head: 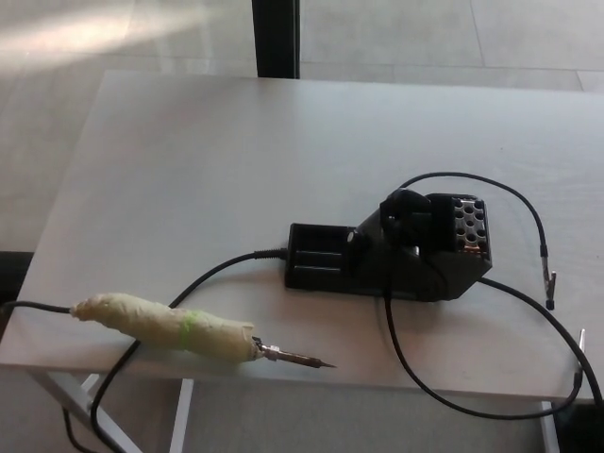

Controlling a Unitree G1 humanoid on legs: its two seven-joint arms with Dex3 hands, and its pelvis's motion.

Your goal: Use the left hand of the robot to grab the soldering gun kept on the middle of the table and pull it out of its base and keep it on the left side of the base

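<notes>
**Soldering gun lies out of its base, near the table's front-left edge**

The soldering gun (184, 327), its handle wrapped in pale cream tape with a thin green band, lies flat on the light grey rectangular table (236, 151), close to the near edge and on the left side. Its long axis runs almost left to right, tilted slightly so that the bare metal tip (300, 358) sits a little nearer than the handle's back end. The tip points right, toward the near edge below the base. A black cable (212, 275) leaves the handle's left end, and another curves from the table's near-left edge up to the black plastic soldering-gun base (392, 253), which stands in the middle of the table, well apart from the gun and to its right and farther back.

Neither robot hand appears in the head view, so the state of the fingers cannot be told; nothing is holding the gun.
</notes>
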